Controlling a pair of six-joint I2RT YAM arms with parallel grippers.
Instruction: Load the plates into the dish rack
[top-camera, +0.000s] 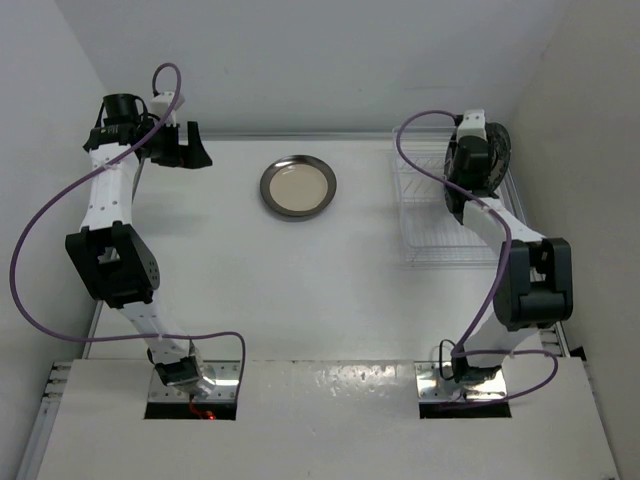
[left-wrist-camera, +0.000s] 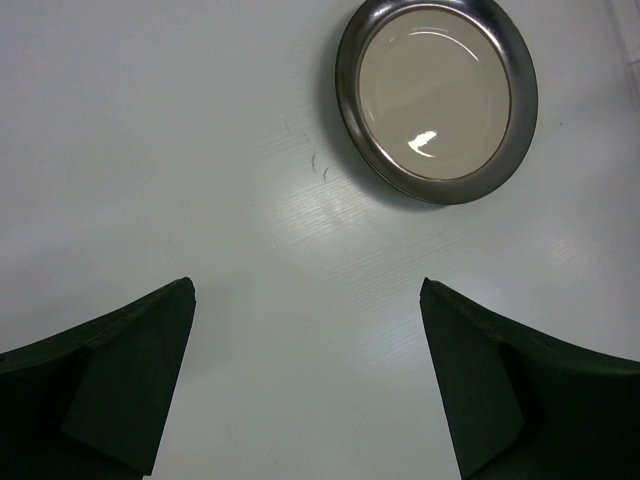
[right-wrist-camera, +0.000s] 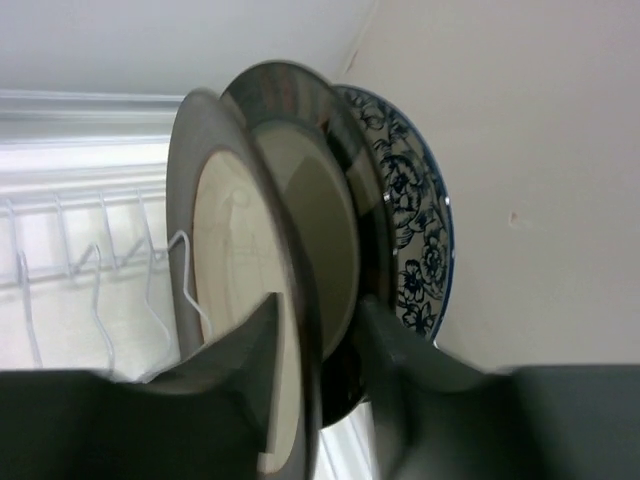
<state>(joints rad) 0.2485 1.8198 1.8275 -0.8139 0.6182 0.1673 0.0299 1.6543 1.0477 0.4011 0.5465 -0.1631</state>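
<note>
One cream plate with a dark grey rim (top-camera: 298, 187) lies flat on the table at the back middle, and it also shows in the left wrist view (left-wrist-camera: 435, 95). My left gripper (top-camera: 188, 152) hovers to its left, open and empty (left-wrist-camera: 307, 285). The white wire dish rack (top-camera: 430, 235) stands at the back right. Three plates stand on edge in it: a grey-rimmed cream plate (right-wrist-camera: 225, 270), a dark-rimmed plate (right-wrist-camera: 335, 150) and the blue floral plate (right-wrist-camera: 415, 230). My right gripper (top-camera: 468, 168) straddles the near rim of the grey-rimmed plate (right-wrist-camera: 318, 300), its jaws narrowly apart with a gap on both sides.
The rack's empty slot prongs (right-wrist-camera: 90, 270) run to the left of the standing plates. Walls close in behind the table and on both sides; the right wall (right-wrist-camera: 540, 200) is just past the blue plate.
</note>
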